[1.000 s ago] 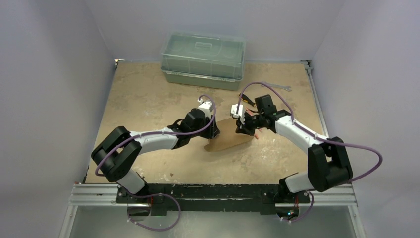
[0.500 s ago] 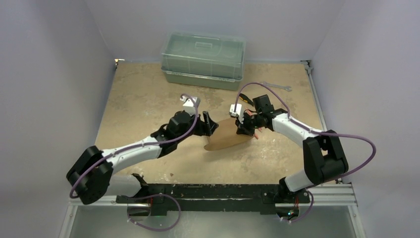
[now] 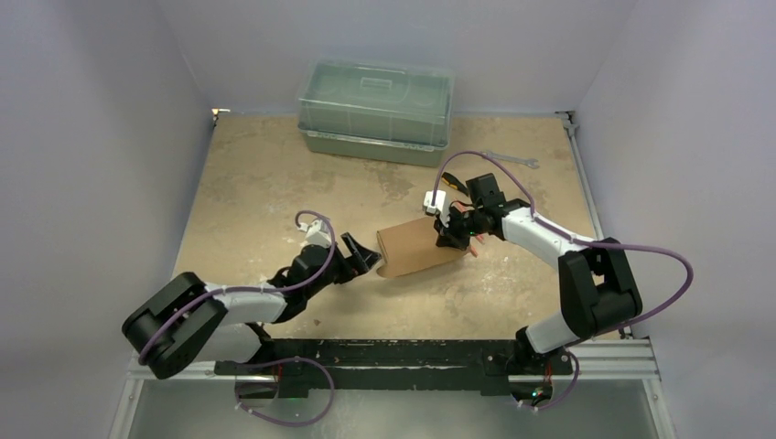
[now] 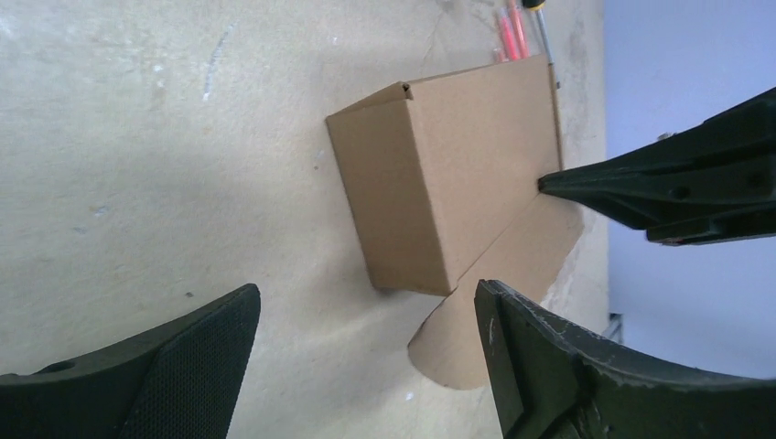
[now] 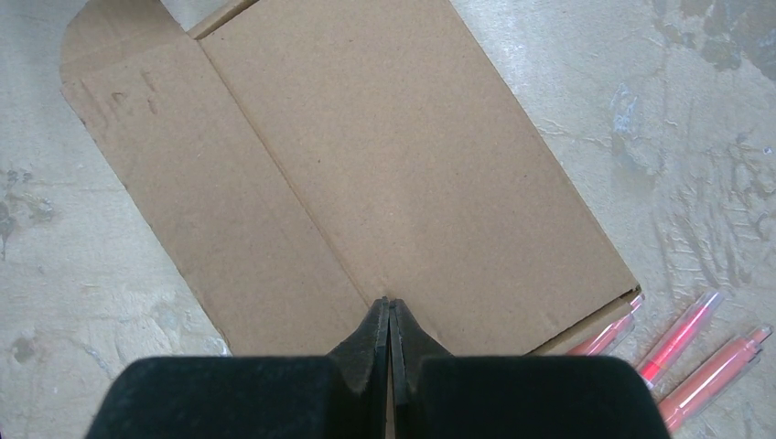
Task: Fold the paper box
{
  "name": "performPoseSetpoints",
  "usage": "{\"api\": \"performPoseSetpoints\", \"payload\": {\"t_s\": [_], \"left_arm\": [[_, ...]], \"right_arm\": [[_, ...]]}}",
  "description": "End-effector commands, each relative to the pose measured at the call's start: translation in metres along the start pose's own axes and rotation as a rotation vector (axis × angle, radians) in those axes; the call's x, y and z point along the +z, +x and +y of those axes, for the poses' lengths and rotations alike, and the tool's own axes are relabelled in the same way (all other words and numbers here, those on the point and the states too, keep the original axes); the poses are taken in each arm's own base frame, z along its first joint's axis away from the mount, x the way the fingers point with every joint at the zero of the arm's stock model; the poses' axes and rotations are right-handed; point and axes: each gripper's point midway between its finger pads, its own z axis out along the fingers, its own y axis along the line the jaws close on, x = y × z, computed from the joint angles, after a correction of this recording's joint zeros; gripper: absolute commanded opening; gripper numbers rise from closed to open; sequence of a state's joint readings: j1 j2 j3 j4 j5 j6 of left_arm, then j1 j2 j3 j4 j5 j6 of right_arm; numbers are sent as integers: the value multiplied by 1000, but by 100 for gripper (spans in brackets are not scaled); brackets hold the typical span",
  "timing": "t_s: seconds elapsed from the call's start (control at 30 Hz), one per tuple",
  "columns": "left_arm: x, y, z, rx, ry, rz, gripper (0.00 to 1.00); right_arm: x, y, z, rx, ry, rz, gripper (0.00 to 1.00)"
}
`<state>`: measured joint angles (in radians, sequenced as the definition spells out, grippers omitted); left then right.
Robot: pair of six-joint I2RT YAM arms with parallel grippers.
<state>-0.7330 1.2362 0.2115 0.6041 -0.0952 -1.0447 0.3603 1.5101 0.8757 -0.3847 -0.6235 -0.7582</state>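
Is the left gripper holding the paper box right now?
No, the left gripper stands wide open, and the paper box lies beyond its fingertips, untouched by them.

No words, labels, brands or numbers can be read. Faint marks (image 5: 114,96) on a flap of the paper box (image 5: 403,165) remain illegible.

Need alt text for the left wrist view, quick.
A partly folded brown paper box sits on the table, one rounded flap sticking out. The shut right gripper touches its fold line; the open left gripper stands clear of it.
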Motion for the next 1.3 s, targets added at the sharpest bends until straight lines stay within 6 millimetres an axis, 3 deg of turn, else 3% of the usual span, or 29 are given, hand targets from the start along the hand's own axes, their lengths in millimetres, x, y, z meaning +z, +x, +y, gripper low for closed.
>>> {"api": "performPoseSetpoints", "payload": {"t_s": [0.0, 0.23, 0.47, 0.73, 0.87, 1.07, 1.17, 1.27], "left_arm": [[9, -18, -46, -147, 186, -53, 87], [29, -11, -41, -198, 160, -31, 84], [42, -2, -27, -256, 129, 4, 61], [54, 12, -11, -206, 46, 66, 49], [51, 13, -3, -183, 8, 72, 40], [54, 12, -4, -140, -8, 82, 34], [56, 12, -5, -126, -9, 88, 33], [57, 12, -7, -120, -5, 94, 33]], "right_arm": [[1, 6, -1, 23, -5, 30, 2], [1, 5, 1, 23, -13, 25, 2], [1, 4, 2, 23, -18, 21, 2], [-1, 1, 4, 17, -29, 13, 4], [-10, -16, 8, 19, -63, -51, 7], [-42, -49, 12, 42, -87, -216, 30], [-55, -52, 3, 134, -80, -294, 41], [-57, -42, -19, 297, -20, -329, 51]]}}
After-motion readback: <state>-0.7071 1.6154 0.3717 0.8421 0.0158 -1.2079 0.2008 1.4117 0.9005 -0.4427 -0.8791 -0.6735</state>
